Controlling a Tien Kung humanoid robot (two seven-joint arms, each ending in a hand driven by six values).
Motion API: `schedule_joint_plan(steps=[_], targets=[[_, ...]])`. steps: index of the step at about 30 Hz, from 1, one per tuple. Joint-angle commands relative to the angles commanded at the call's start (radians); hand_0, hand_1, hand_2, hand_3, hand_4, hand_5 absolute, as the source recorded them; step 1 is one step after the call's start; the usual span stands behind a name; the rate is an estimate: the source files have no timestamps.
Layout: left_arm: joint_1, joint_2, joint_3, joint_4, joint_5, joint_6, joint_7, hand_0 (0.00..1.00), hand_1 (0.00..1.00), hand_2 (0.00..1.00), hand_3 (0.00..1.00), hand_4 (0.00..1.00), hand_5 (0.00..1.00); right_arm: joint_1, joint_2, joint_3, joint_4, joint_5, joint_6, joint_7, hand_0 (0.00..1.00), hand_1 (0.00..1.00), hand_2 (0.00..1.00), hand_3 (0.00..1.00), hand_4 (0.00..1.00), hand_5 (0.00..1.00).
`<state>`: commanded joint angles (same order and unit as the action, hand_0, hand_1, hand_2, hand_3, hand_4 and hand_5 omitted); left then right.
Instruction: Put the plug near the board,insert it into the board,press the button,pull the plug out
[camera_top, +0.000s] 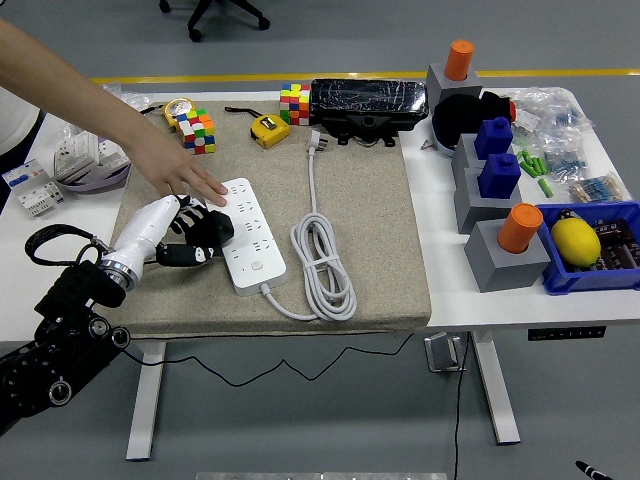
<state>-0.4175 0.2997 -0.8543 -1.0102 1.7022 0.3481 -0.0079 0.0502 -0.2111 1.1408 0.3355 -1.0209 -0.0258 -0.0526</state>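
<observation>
A white power strip (250, 233) lies on the beige mat (370, 230), its white cable (322, 265) coiled to its right. The plug (317, 141) rests loose at the mat's far edge, prongs pointing away. My left hand (200, 232), black fingers on a white forearm, sits just left of the strip with fingers curled against its side, holding a black plug. A person's hand (190, 176) reaches in from the upper left and rests its fingertips on the strip's far end. My right hand is out of view.
Two colour cubes (196, 129) (294, 102), a yellow tape measure (268, 129) and a black box (368, 106) line the mat's far edge. Grey blocks with orange and blue pegs (495, 190) and a blue bin (600, 248) stand at the right.
</observation>
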Motion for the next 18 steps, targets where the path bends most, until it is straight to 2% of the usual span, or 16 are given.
schedule_joint_plan(steps=[18], targets=[[0.000, 0.007, 0.011, 0.003, 0.002, 0.003, 0.000, 0.438, 0.440, 0.476, 0.542, 0.717, 0.002, 0.001, 0.002, -0.002, 0.001, 0.001, 0.000, 0.000, 0.650, 0.647, 0.645, 0.569, 0.990, 0.559]])
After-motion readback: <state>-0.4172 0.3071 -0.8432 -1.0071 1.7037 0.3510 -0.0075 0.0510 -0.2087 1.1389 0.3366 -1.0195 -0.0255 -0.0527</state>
